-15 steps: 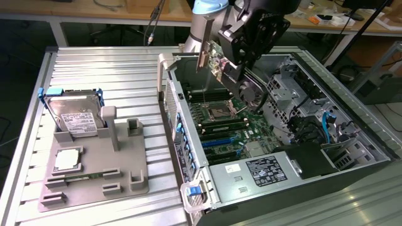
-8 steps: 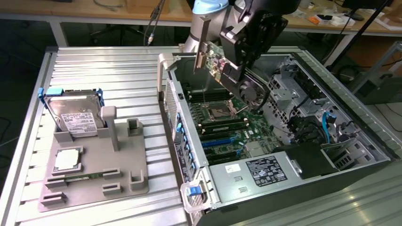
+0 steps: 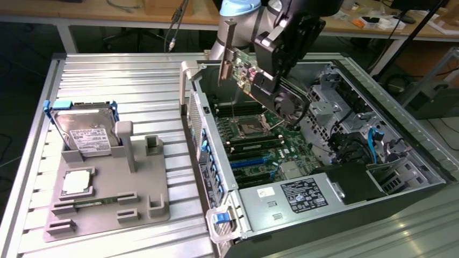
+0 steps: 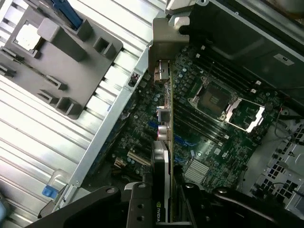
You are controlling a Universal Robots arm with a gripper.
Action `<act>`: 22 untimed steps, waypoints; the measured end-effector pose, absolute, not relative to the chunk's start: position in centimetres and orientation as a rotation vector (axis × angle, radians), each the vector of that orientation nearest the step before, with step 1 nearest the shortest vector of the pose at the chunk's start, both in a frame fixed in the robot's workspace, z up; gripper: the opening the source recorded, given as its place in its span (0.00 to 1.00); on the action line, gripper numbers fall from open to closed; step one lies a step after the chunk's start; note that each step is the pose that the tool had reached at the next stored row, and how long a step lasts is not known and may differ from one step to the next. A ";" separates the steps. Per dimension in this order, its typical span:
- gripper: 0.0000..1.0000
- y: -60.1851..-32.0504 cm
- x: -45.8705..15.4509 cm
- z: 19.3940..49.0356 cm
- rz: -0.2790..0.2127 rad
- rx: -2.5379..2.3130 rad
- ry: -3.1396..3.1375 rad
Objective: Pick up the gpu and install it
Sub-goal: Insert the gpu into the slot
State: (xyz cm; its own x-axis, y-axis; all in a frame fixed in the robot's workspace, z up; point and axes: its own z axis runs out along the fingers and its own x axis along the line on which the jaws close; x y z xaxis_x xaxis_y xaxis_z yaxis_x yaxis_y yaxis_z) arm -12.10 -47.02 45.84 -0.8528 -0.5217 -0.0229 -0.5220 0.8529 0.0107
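gripper point(image 3: 264, 80): black fingers pinched on the gpu point(image 3: 283, 102) | gpu: flat green card, round black fan shroud, thin silver end bracket point(image 3: 228, 56); clamped between the fingers, reaching past the fingertips | under gripper: green motherboard point(image 3: 251, 137) in open grey metal case point(image 3: 401, 140); gpu hangs edge-down above it
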 end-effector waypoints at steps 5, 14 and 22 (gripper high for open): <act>0.27 -47.0 -12.1 45.8 0.027 -0.924 2.983; 0.27 -47.0 -12.1 45.8 0.028 -1.087 2.928; 0.27 -47.0 -12.1 45.8 0.029 -1.227 2.873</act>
